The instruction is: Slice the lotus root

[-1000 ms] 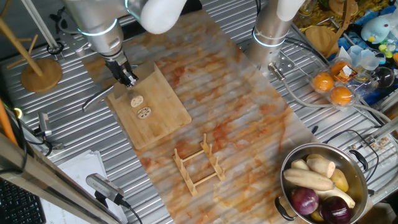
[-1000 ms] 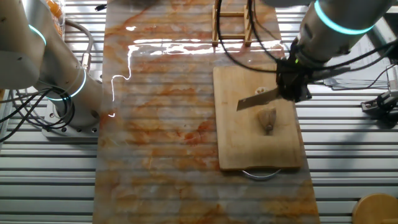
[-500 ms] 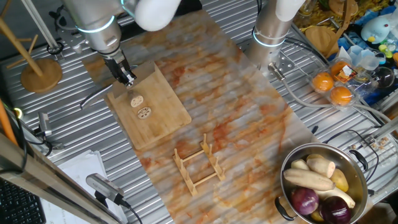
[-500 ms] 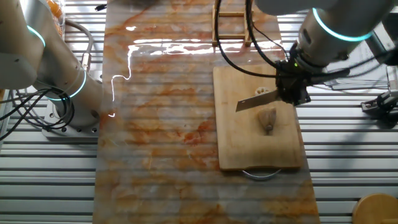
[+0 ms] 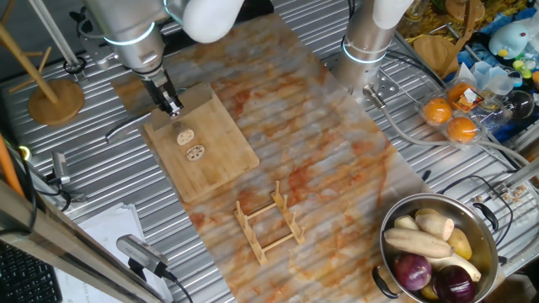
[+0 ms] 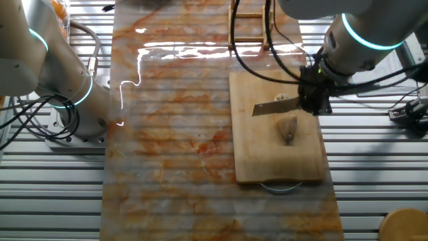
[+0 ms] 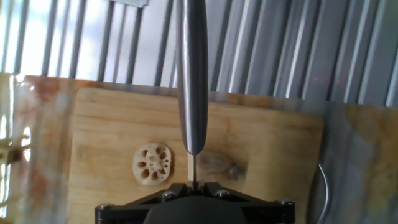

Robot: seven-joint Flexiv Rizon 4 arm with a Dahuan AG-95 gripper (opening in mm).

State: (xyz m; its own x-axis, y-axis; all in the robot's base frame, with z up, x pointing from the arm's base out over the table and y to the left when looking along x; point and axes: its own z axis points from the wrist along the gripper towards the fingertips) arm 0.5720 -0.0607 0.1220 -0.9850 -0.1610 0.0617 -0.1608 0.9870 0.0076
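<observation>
On the wooden cutting board (image 5: pixel 221 164) (image 6: pixel 267 161) (image 7: pixel 273 149) lies a stubby tan lotus root chunk (image 6: pixel 287 128) (image 7: pixel 219 165) (image 5: pixel 184 135). Beside it lies one round slice with dark holes (image 7: pixel 152 164) (image 5: pixel 195 152). My gripper (image 5: pixel 171 108) (image 6: pixel 313 102) (image 7: pixel 194 184) is shut on a steel knife. The knife's handle (image 7: pixel 191 74) (image 5: pixel 126 129) reaches out past the board's edge. Its blade (image 6: pixel 274 108) hangs over the chunk, just in from the end facing the slice. Whether the blade touches the chunk cannot be told.
A wooden rack (image 5: pixel 269 223) stands beyond the board's far end. A steel pot (image 5: pixel 396 278) of whole pale roots and purple onions sits at the lower right, with oranges (image 5: pixel 450 118) behind it. A second arm's base (image 5: pixel 366 42) and a wooden stand (image 5: pixel 55 97) flank the mat.
The gripper and knife have drifted slightly away from the rack, toward the board's end. The chunk and the slice lie as before.
</observation>
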